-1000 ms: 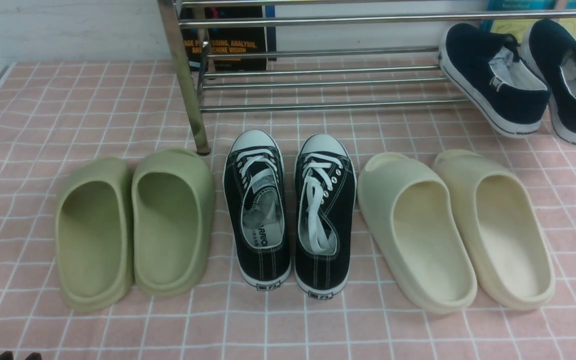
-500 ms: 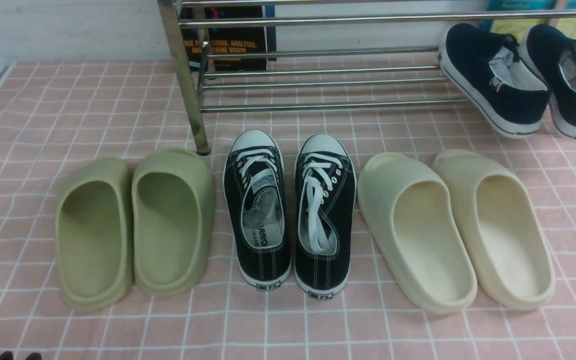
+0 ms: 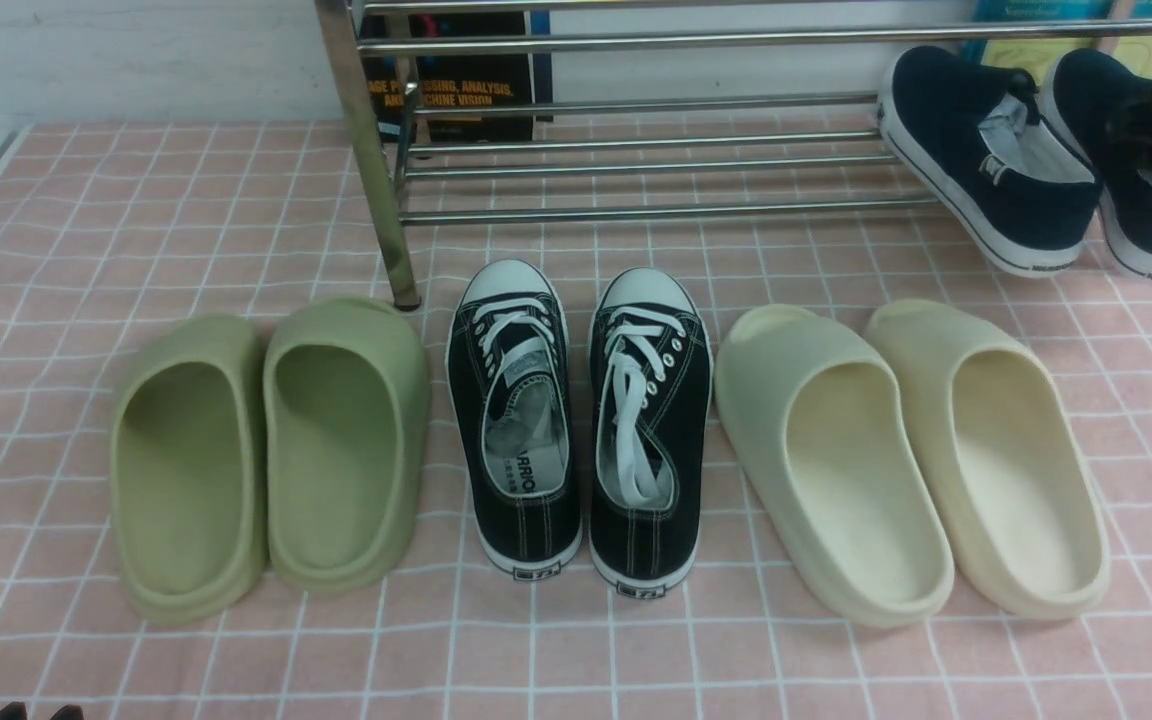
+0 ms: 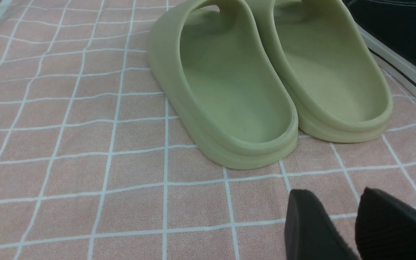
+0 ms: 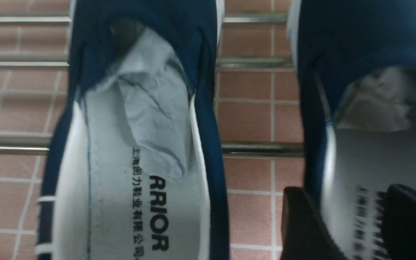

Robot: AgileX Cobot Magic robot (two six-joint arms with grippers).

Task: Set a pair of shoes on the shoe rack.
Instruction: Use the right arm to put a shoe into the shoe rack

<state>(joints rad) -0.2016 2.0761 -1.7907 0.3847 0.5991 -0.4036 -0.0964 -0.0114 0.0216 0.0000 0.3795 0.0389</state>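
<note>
While the shoes lean on the rack
Right end effector straddles one shoe's collar, fingers apart; left end effector hangs open, empty.

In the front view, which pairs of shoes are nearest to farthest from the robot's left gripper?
From the left gripper:
1. Green slides, just ahead, left.
2. Black lace-up sneakers, centre.
3. Cream slides, right.
4. Navy slip-on sneakers, far right, on the shoe rack.
</note>
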